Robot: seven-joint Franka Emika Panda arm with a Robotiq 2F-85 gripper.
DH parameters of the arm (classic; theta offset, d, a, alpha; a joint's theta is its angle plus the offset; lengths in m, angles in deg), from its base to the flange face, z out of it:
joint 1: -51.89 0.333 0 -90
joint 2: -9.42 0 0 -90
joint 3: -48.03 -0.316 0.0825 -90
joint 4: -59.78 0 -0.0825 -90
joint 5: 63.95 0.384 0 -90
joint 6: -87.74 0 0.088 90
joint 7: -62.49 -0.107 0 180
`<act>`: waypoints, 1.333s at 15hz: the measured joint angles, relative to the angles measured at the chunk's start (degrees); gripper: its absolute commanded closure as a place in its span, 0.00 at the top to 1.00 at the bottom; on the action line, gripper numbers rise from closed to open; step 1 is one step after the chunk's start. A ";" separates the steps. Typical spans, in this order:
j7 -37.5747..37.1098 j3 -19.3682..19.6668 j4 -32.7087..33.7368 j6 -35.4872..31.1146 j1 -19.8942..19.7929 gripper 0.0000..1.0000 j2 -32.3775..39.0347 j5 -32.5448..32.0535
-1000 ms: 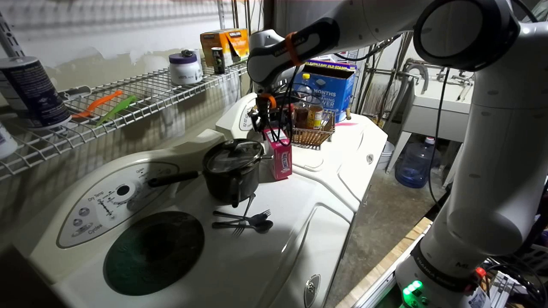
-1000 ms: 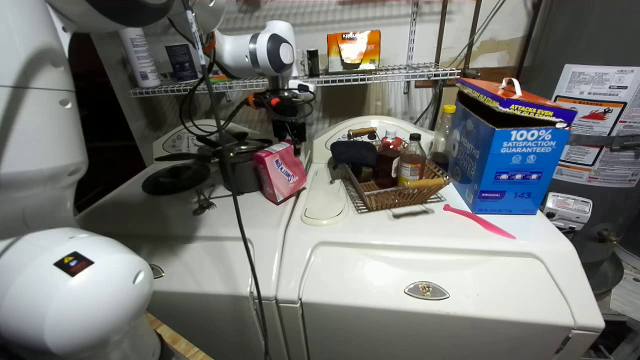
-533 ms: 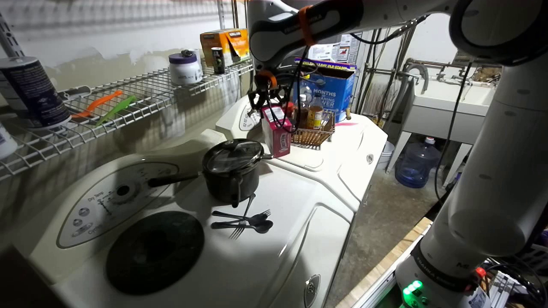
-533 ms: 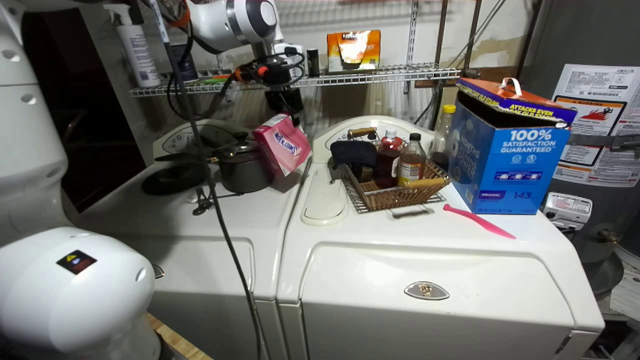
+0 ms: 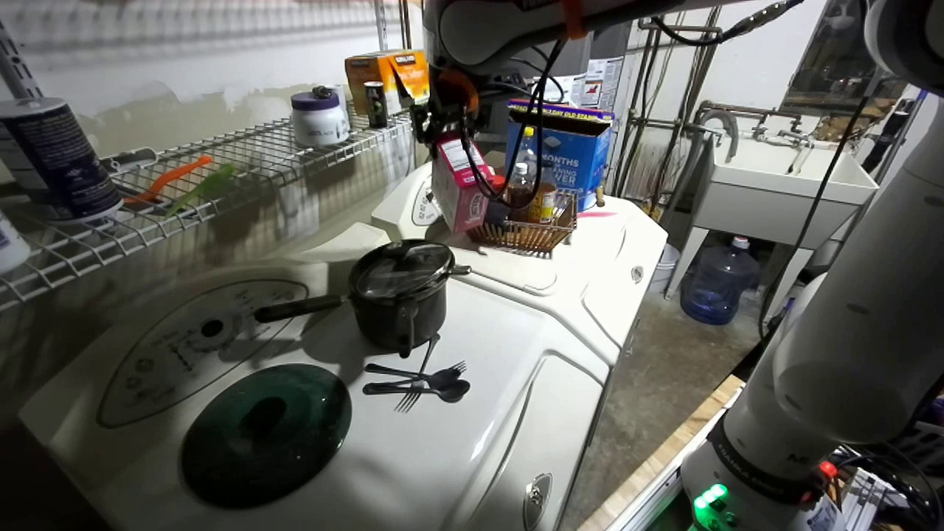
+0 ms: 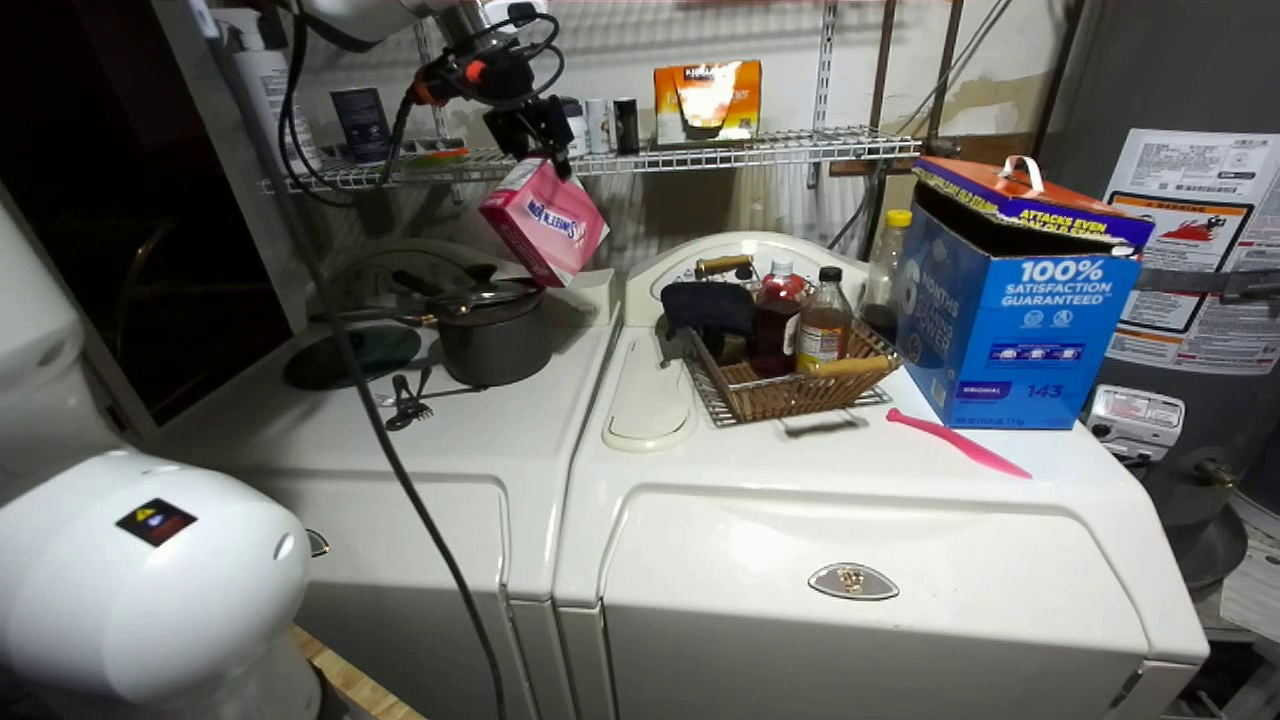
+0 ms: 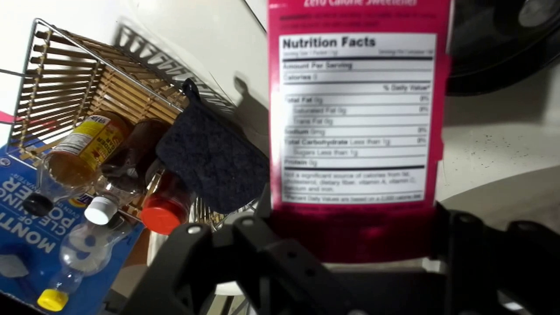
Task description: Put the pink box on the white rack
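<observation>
White appliances (image 6: pixel 720 540) stand below the pincer (image 7: pixel 355 218), clamped on the pink box (image 6: pixel 548 222) — tilted, its nutrition panel (image 7: pixel 356 118) white.

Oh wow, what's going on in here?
A white robot arm is gripping a pink rectangular cardboard box in its black two-fingered hand. The box hangs tilted in mid-air, clear of the white appliance top. It's meant for the long white wire rack, where an orange cardboard carton stands, but isn't there yet.
</observation>
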 measured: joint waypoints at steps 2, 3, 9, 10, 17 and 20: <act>0.00 0.01 -0.01 -0.01 -0.32 0.71 0.94 0.00; 0.01 0.01 -0.01 -0.02 -0.40 0.71 1.18 0.00; 0.61 -0.19 0.20 -0.11 -0.44 0.46 1.41 -0.25; 1.43 -0.44 0.71 -0.16 -0.43 0.46 1.35 -0.72; 12.44 -4.73 6.38 -0.40 0.46 0.46 -1.59 -3.53; 17.06 -7.14 9.03 -1.58 1.49 0.46 -1.67 -3.53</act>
